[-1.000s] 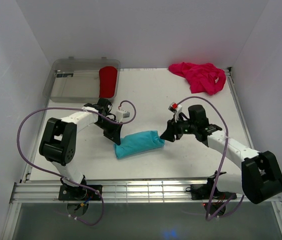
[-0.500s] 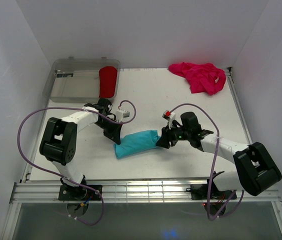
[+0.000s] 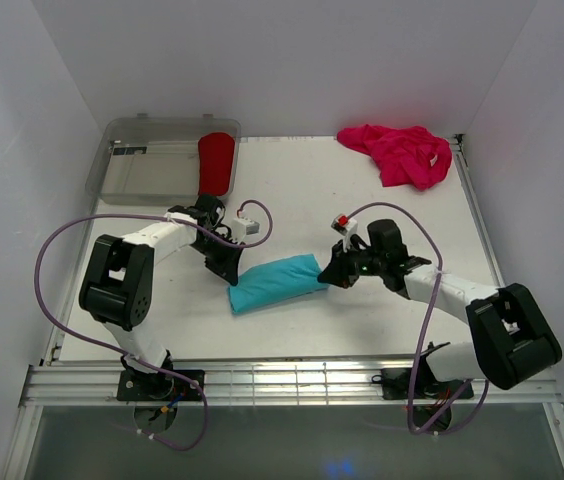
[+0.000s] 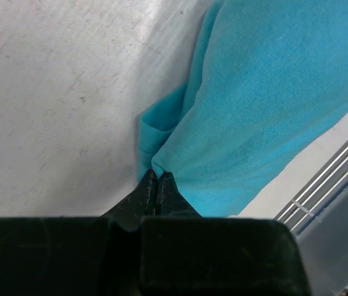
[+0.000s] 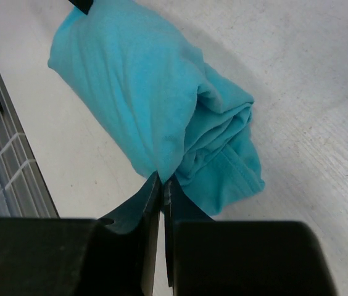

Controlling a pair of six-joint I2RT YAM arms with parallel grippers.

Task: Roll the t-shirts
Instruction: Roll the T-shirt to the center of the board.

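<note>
White walls box in a pale tabletop (image 3: 292, 190), w/ a ribbed metal rail (image 3: 292, 380) along the near edge by the arm bases.

Near the middle, slightly toward the front, lies the turquoise-blue t-shirt (image 3: 277, 283), soft cloth rolled into a short fat bundle. It sits slantwise, left end nearer the rail, right end a bit farther back. It rests on the table w/ an arm at each end.

Left gripper (image 3: 230, 276) is at the bundle's left end. In the left wrist view its black fingers (image 4: 148, 191) are pressed together, no gap showing, tips (image 4: 157, 182) nipping a small fold at the edge of the turquoise-blue t-shirt (image 4: 260, 92); a loose flap of the same cloth pokes out beside them.

Right gripper (image 3: 326, 274) is at the opp. end. In the right wrist view its fingers (image 5: 152, 197) are drawn in to a thin slit, tips (image 5: 162, 184) biting the lower edge of the roll (image 5: 143, 80), just beside the layered, spiral-looking end where the hems show.

Far right corner: magenta-pink t-shirt (image 3: 402, 152), crumpled in a loose heap, well apart from both arms. Far left corner: clear plastic bin (image 3: 127, 178) w/ a red t-shirt (image 3: 217, 163) rolled into a long bundle at its right end.

Purple cables (image 3: 52, 270) loop off both arms; the left one swings wide past the table's left edge.
</note>
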